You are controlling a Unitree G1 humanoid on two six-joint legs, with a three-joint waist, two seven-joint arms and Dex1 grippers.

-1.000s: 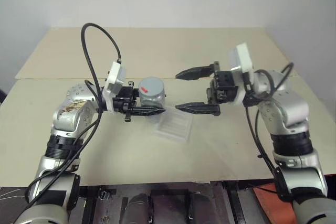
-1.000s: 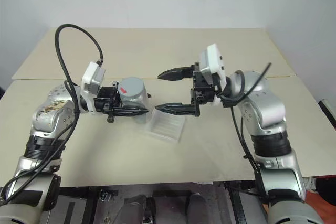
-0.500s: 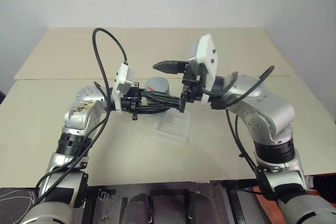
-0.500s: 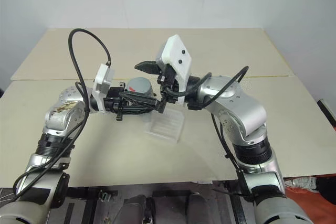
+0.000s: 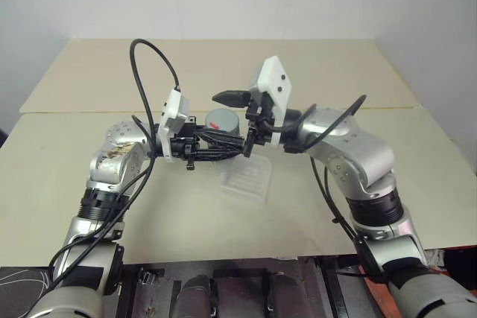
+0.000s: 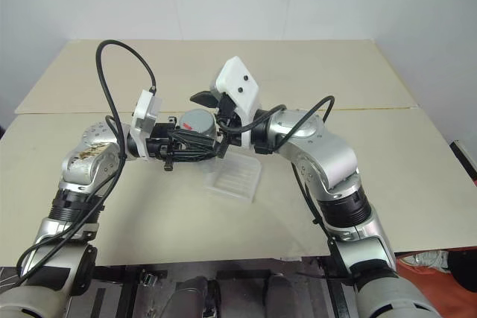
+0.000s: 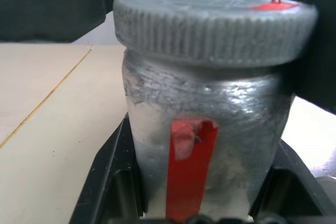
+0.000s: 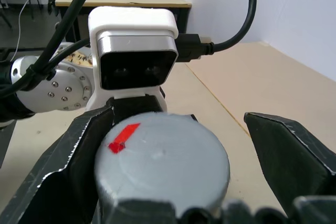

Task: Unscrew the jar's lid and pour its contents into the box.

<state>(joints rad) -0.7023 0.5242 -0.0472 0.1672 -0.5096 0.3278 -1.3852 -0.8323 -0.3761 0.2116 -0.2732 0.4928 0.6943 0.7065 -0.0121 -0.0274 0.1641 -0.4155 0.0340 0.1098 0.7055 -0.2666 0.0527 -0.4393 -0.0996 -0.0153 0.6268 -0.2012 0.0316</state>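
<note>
The jar [image 7: 205,140] stood upright in the air above the tabletop [image 5: 149,206], clamped low on its body by the left gripper [image 5: 223,150], its long axis vertical and the box [image 5: 246,176] just below and beside it. The lid [image 8: 163,166] was on, red mark up. The right gripper [image 5: 238,121] reached down at a slant from the opposite side, its 2 jaws spread wide, 1 on either side of the lid and apparently not yet touching it. Judging by this, the next move turns on those jaws closing squarely on the lid's ridged rim
</note>
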